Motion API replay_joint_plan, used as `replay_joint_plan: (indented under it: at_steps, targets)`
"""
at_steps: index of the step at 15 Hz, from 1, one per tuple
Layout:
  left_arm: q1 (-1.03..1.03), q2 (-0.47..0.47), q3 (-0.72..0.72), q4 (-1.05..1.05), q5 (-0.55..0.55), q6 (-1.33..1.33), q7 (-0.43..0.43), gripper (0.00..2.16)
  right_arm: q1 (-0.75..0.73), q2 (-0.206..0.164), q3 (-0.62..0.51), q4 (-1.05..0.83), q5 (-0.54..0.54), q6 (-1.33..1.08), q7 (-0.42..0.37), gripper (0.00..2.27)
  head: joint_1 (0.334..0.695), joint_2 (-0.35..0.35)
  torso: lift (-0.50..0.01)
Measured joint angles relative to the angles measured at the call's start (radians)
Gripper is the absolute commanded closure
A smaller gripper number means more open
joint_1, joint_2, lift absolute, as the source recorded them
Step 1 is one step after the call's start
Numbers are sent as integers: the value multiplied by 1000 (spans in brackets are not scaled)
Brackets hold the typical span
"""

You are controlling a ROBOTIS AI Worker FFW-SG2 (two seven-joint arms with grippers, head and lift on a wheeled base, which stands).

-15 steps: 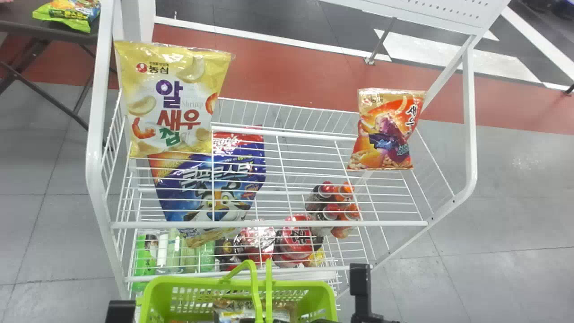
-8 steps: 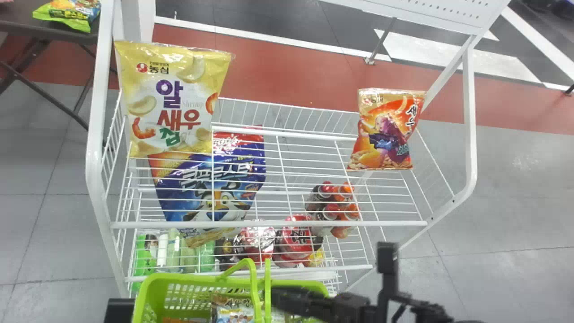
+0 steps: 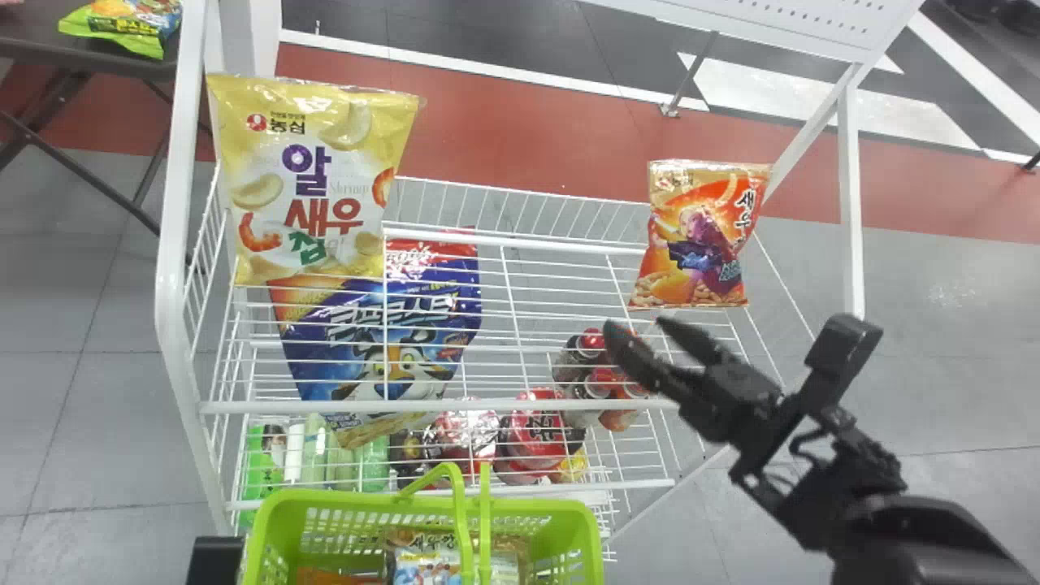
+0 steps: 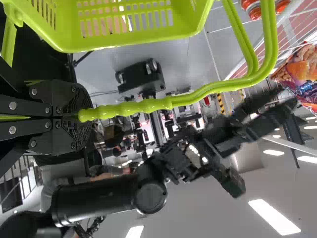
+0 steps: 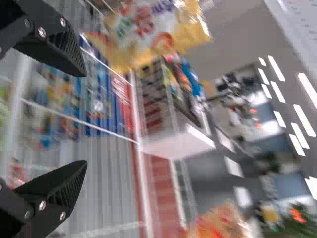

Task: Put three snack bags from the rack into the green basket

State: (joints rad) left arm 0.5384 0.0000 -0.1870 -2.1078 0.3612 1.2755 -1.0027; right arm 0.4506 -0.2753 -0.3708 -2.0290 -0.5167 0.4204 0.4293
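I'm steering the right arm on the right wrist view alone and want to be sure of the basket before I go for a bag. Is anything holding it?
Observer: Yes, the left gripper has its jaws closed on the basket's green handle.
Operator: Is it still unfilled?
Observer: No, the head view shows at least one snack bag inside the basket.
Operator: Which side of the rack is the orange-red bag on?
Observer: The orange-red bag is towards the right side of the rack.

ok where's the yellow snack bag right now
In the head view, the yellow snack bag is on the left of the rack, its lower edge overlapping the blue bag.
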Motion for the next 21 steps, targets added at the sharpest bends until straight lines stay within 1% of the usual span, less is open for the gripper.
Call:
replay_joint_plan:
  at_steps: [3,4,7,10,14,15,16,17,18,19,20,21]
  targets:
    - [-3,0,-3,0,1,10,-1,1386,-103,-24,-3,123,52,-147,-108,39,695,-350,0]
    - [-6,0,-4,0,1,14,-1,1386,-124,-29,-11,163,64,-193,-126,39,695,-350,0]
    - [-23,0,-8,4,2,37,-1,1386,-170,-37,-39,275,89,-296,-156,60,695,-350,0]
    - [-26,0,-9,4,2,50,-1,1386,-222,-48,-33,366,101,-342,-161,63,695,-350,0]
    - [-29,0,-18,4,1,55,3,1386,-310,-85,10,470,122,-353,-160,66,695,-350,0]
    - [-29,0,-19,5,1,55,3,1386,-329,-89,20,490,129,-353,-161,171,695,-350,0]
    - [-29,0,-20,6,1,55,3,1386,-346,-91,29,508,138,-352,-161,410,695,-350,0]
    - [-29,0,-20,6,1,55,3,1386,-366,-93,39,531,148,-350,-161,599,695,-350,0]
    - [-29,0,-20,6,2,55,2,1386,-383,-96,48,553,155,-346,-161,697,695,-350,0]
    - [-29,0,-20,7,2,55,2,1386,-394,-100,57,568,159,-341,-161,940,695,-350,0]
    - [-29,0,-20,7,2,55,3,1386,-401,-105,64,577,162,-335,-161,1285,695,-350,0]
    - [-29,0,-20,8,0,55,4,1386,-406,-110,71,582,164,-323,-161,1889,695,-350,0]
